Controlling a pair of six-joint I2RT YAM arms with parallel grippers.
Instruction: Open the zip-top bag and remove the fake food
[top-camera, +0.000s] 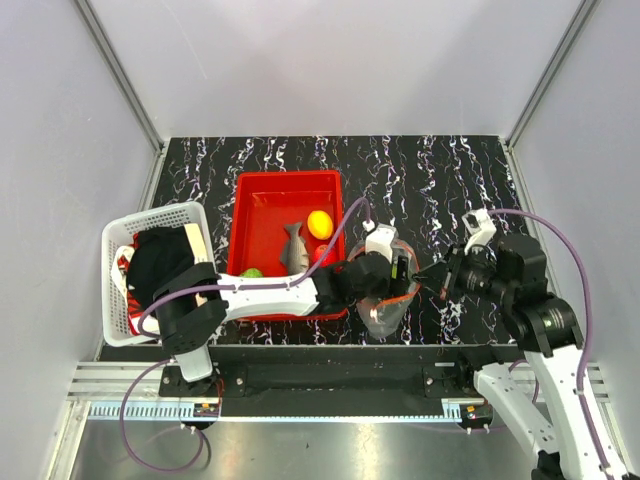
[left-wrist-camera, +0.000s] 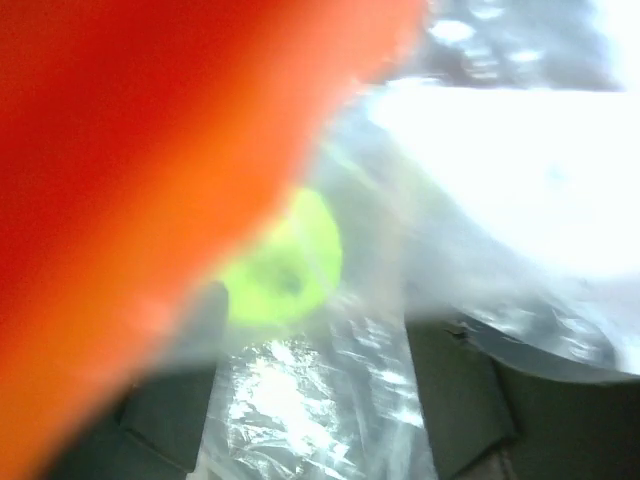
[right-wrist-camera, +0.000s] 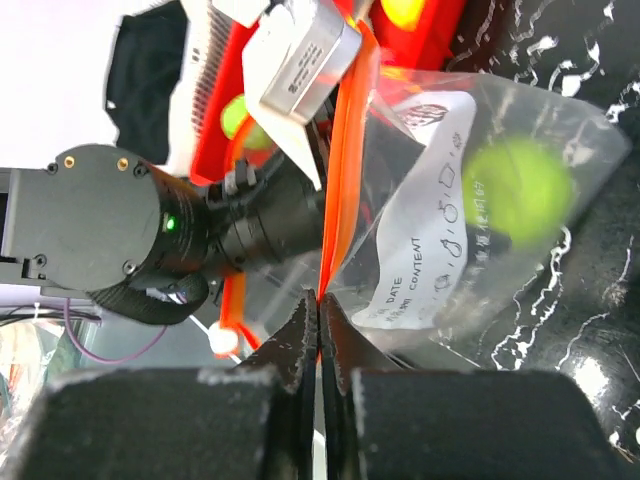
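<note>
We judge the job partly done. Our right hand (right-wrist-camera: 320, 312) is pinched shut on the mouth edge of the clear crinkly zip-top bag (right-wrist-camera: 450, 250), at its orange zip strip (right-wrist-camera: 345, 170). Our left hand (left-wrist-camera: 312, 340) seems to reach into the mouth, fingers spread, gripping nothing we can see. Just ahead of it a round green plastic fruit (left-wrist-camera: 285, 265) sits inside the bag, yet to come out. Behind the left hand, the red plastic tray (top-camera: 265, 195) holds a grey toy fish (top-camera: 294, 250), a yellow fruit (top-camera: 319, 224) and a second green fruit (top-camera: 252, 272).
</note>
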